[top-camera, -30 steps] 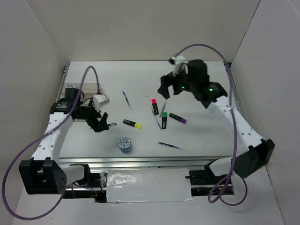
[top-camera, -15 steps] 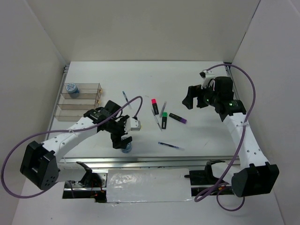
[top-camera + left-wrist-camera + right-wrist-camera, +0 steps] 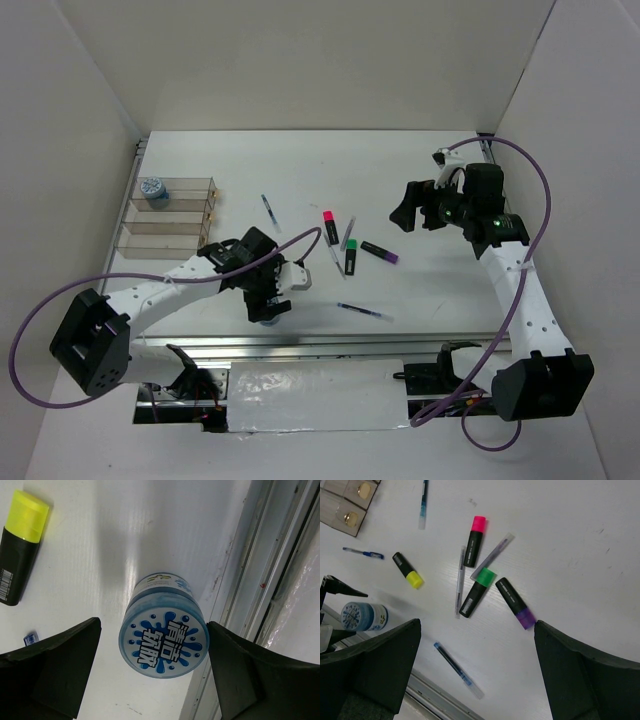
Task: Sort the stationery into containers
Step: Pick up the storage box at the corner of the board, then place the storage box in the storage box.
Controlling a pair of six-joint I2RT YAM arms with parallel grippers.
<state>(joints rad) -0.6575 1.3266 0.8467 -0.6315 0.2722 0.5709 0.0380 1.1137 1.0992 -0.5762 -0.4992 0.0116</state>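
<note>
A round blue-white tub (image 3: 164, 640) stands near the table's front rail. My left gripper (image 3: 154, 626) hangs over it, open, with one finger on each side and a gap on the left. In the top view that gripper (image 3: 268, 305) hides the tub. A yellow-capped highlighter (image 3: 20, 570) lies just beyond. My right gripper (image 3: 412, 208) is open and empty, raised above the right side. Below it lie the pink (image 3: 473, 541), green (image 3: 476, 593) and purple (image 3: 515, 603) highlighters and thin pens (image 3: 459, 670). The clear organizer box (image 3: 165, 215) stands at the far left with a second tub (image 3: 152, 189) in its back compartment.
A metal rail (image 3: 260, 580) runs along the table's front edge, right beside the tub. More pens lie loose mid-table (image 3: 268, 210) and among the highlighters (image 3: 334, 255). White walls enclose the table on three sides.
My left arm swung from the organizer box to the front-edge tub and came down round it. My right arm pulled back to the right and came lower. Both grippers stayed open.
</note>
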